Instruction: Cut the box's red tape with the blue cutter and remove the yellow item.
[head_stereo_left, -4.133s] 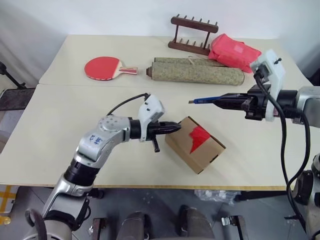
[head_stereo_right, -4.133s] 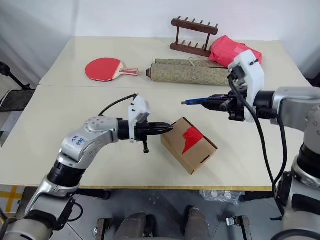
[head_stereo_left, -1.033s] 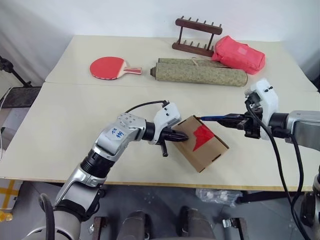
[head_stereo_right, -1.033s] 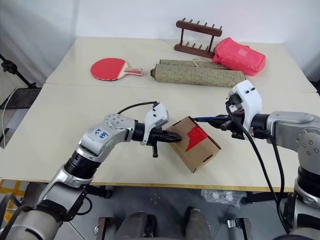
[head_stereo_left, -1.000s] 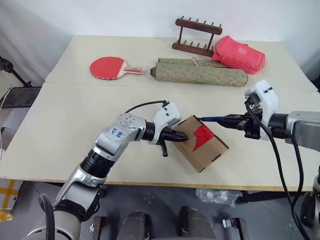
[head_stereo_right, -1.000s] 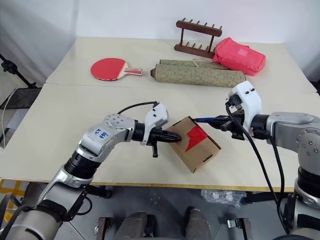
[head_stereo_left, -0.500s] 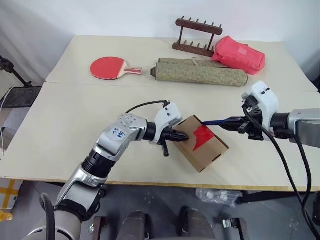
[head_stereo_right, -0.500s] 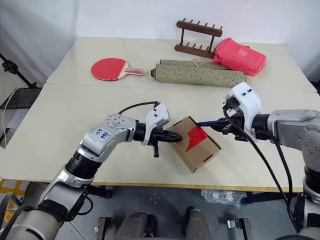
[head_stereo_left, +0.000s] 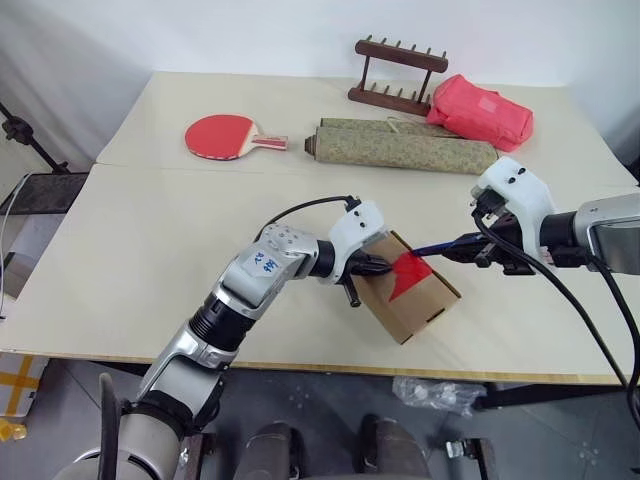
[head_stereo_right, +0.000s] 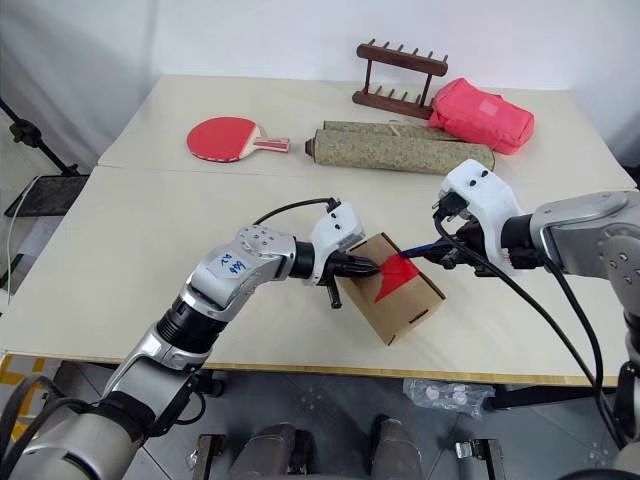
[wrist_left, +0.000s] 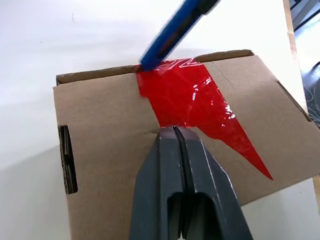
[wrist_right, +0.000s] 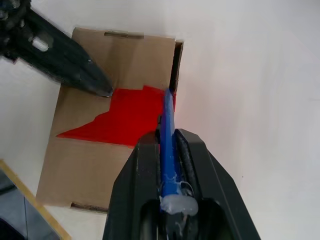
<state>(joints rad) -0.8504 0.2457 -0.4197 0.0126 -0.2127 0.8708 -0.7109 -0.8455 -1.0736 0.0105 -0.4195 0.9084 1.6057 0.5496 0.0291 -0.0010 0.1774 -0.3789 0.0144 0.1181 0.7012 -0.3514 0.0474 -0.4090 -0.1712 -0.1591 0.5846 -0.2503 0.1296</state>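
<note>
The bench (head_stereo_left: 150, 230) is pale and made of two tops with a seam running across between them. On the far top lie a long roll (head_stereo_left: 405, 148) of greenish mat, a pink-red pouch (head_stereo_left: 480, 108) to its right, a dark wooden rack (head_stereo_left: 398, 72) behind them, and a red paddle (head_stereo_left: 232, 136) to the left of the roll.

On the near top, close to the front edge, sits the box (head_stereo_right: 392, 290), a small brown cardboard one turned at an angle to the bench edge, its lid down. The red tape (wrist_left: 192, 100) is a jagged patch across the lid, reaching the lid's seam at the far edge and tapering to a point toward one corner.

The left pincer (wrist_left: 174, 131) is clenched, its two dark fingers pressed together, and its tip rests on the lid right at the near edge of the tape. It comes in from the left side of the box.

The right pincer (wrist_right: 169, 136) comes in from the right and is grasping the cutter (wrist_right: 168, 135), a slim blue pen-shaped tool held between its fingers and pointing toward the box. The cutter's tip meets the tape at the lid's far edge, where the seam runs, across the red patch from the left pincer's tip.
</note>
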